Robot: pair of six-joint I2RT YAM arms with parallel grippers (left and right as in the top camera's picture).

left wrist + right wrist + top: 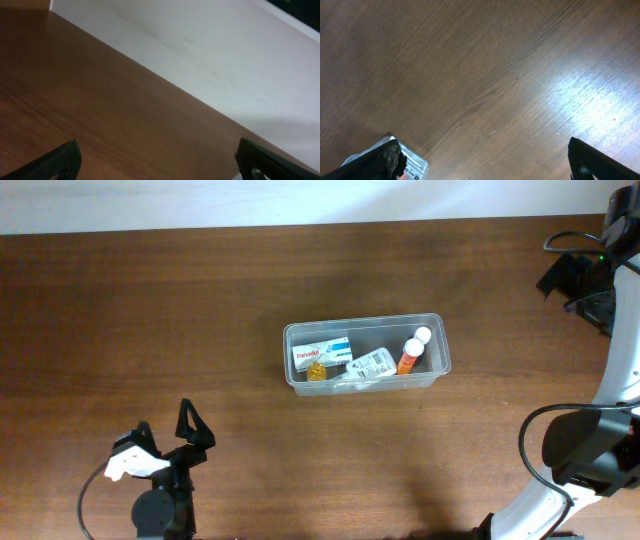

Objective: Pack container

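Overhead, container (pixel 366 321): clear shallow plastic tub with rounded corners, standing flat near the middle of the table, its long side running left to right and turned slightly.
Container, left end: a white box (pixel 320 351) with red lettering lies flat, and a small yellow item (pixel 316 373) sits just beside it on the near side.
Container, middle: a white packet (pixel 372 365) with print on it lies at a slant close to the box; I cannot tell whether they touch.
Container, right end: an orange bottle (pixel 406 363) with a white top lies tilted. A second white cap (pixel 423 334) shows just beyond it, its body too small to make out.
Table (pixel 150 310): dark brown wood grain, with a bright glare patch in the right wrist view.
Left gripper (pixel 159 162): jaws spread wide, one black finger at each lower corner of the left wrist view. Only wood shows between them and it holds nothing. Overhead, it sits near the front left of the table, well apart from the container.
Right gripper (pixel 485 162): jaws likewise wide apart, wood between the fingers, nothing gripped.
Right arm (pixel 625 360): a white link runs along the right edge of the overhead view, with black parts at the far right corner.
Beyond the table: a pale surface (pixel 225 60) lies past the far edge in the left wrist view.
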